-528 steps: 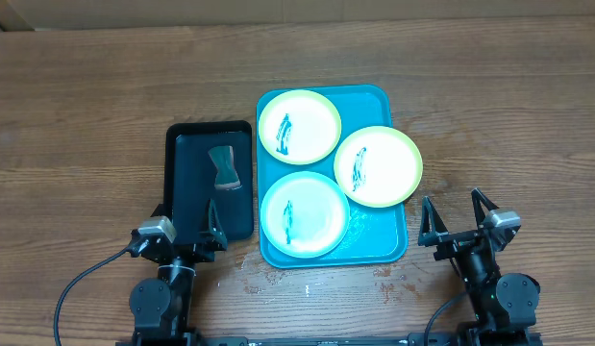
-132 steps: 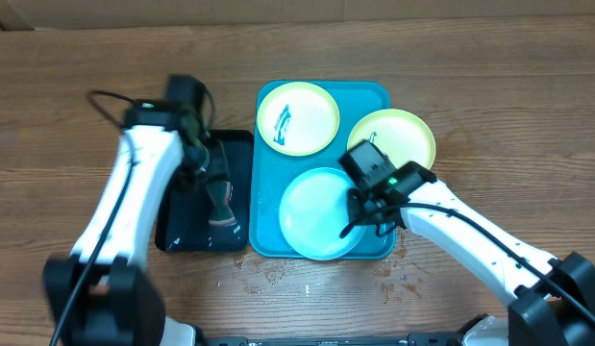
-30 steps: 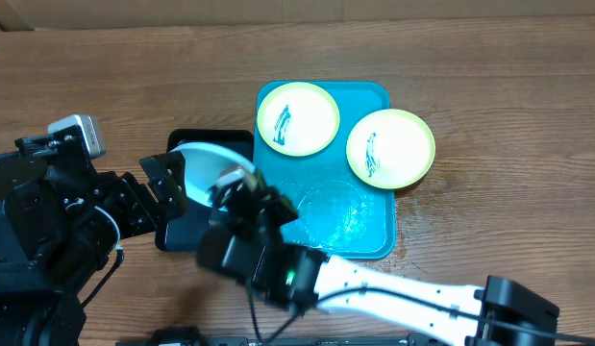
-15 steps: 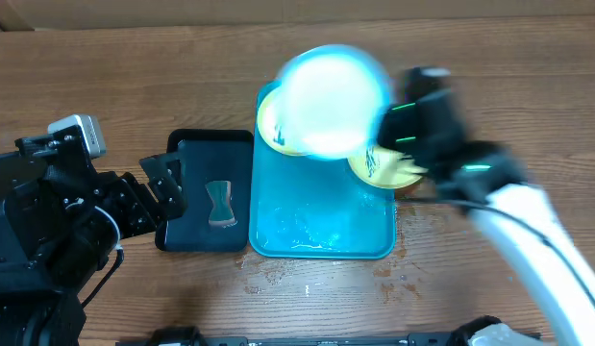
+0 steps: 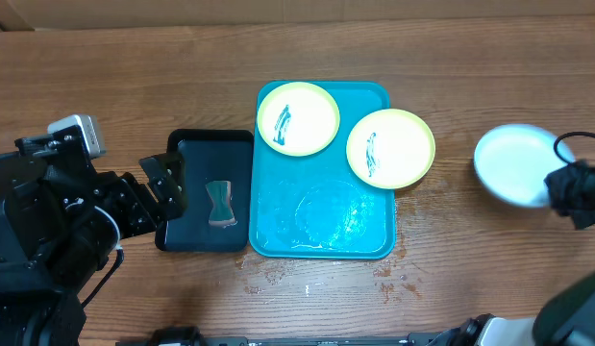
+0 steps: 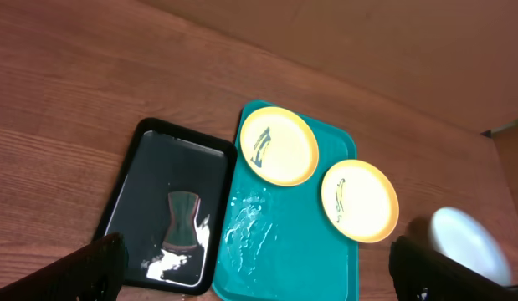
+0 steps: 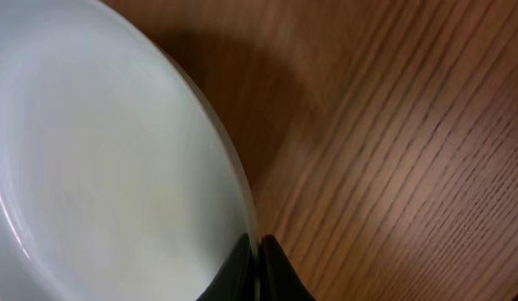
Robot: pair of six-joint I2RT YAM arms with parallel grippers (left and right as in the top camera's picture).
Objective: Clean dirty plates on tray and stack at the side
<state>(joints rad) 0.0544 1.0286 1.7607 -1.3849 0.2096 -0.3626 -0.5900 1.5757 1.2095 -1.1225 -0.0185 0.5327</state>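
Observation:
The turquoise tray [image 5: 321,226] lies mid-table, its wet bare floor showing at the near end. Two plates with blue-green smears sit at its far end: one [image 5: 297,117] on the left, the other [image 5: 390,147] hanging over the right rim. A third plate [image 5: 513,165], clean and blurred, hangs over the wood at the far right. My right gripper [image 5: 558,183] is shut on its rim, the jaws pinching the edge [image 7: 259,259]. My left gripper [image 6: 263,280] is open and empty, high above the black tray [image 6: 133,209].
A small black tray [image 5: 191,216] stands left of the turquoise one, with a sponge [image 5: 218,204] in a film of water. Water drops lie on the wood near the turquoise tray's front edge. Bare wooden table surrounds both trays.
My right arm has swung the clean plate from above the tray's far end out to the right side of the table. The left arm has risen.

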